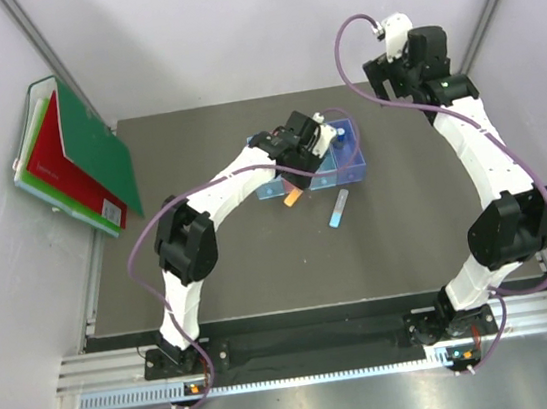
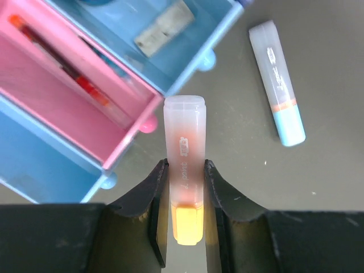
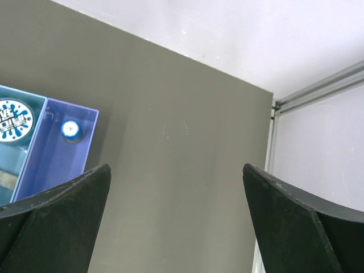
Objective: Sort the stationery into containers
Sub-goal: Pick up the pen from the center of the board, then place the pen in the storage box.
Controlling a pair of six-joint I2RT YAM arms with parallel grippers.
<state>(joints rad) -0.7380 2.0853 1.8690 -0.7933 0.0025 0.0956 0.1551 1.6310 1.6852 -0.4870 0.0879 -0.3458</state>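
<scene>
My left gripper [image 2: 185, 165] is shut on the yellow-pink stick [image 2: 185, 142], both fingers pressing its sides just above the yellow end. The stick's pale cap points at the near corner of the pink bin [image 2: 122, 122], which holds a red-black pen [image 2: 62, 65]. The blue bin [image 2: 193, 54] beside it holds a beige eraser [image 2: 165, 28]. A light-blue stick [image 2: 277, 82] lies loose on the dark mat to the right. My right gripper [image 3: 176, 176] hangs open over bare mat, right of the violet-blue bin [image 3: 34, 176] with a round-capped bottle [image 3: 70, 129] and the round blue tin [image 3: 14, 118].
Green and red folders [image 1: 75, 155] lean against the left wall. The row of bins [image 1: 348, 159] sits mid-table, with the light-blue stick [image 1: 339, 208] just in front of it. A metal frame post [image 3: 273, 148] borders the mat on the right.
</scene>
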